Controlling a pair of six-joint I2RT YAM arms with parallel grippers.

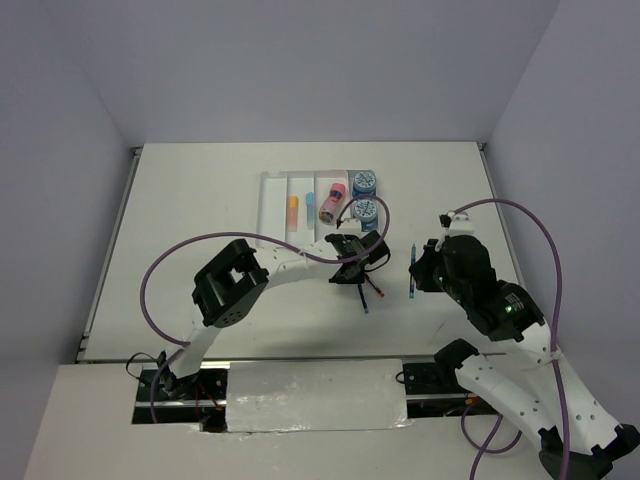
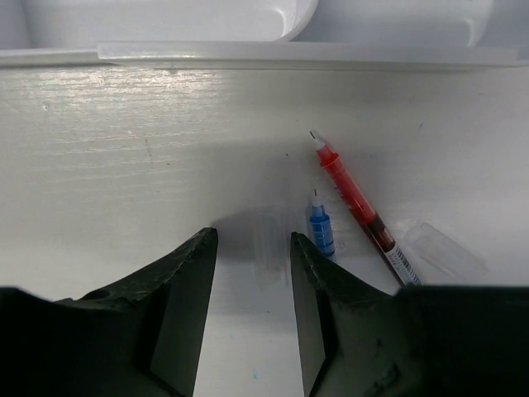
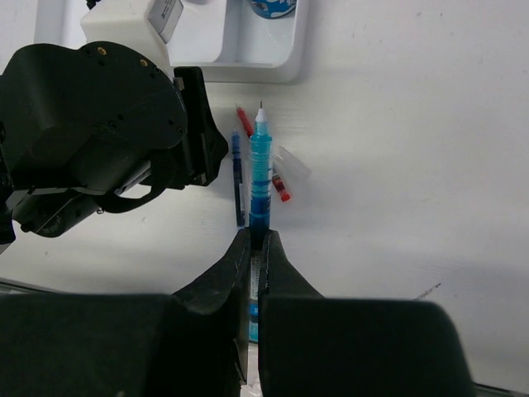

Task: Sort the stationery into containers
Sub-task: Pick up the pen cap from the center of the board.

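No readable text anywhere that I can make out. The red pen (image 2: 360, 209), right of centre in my left wrist view, carries a white printed band with tiny dark marks near its lower end, too small to read. The blue patterned rolls (image 1: 364, 183), upper centre of the top view, show only blurred pattern.

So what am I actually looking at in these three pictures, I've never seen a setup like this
Two robot arms are bolted to a white table. One picture looks down from above; the other two come from cameras on each wrist. The white tray at the far side already holds two blue rolls, a pink cylinder and two highlighters. The right tool is shut on a light-blue pen. The left tool is open and holds nothing, low over the table beside a red pen and a dark-blue pen.
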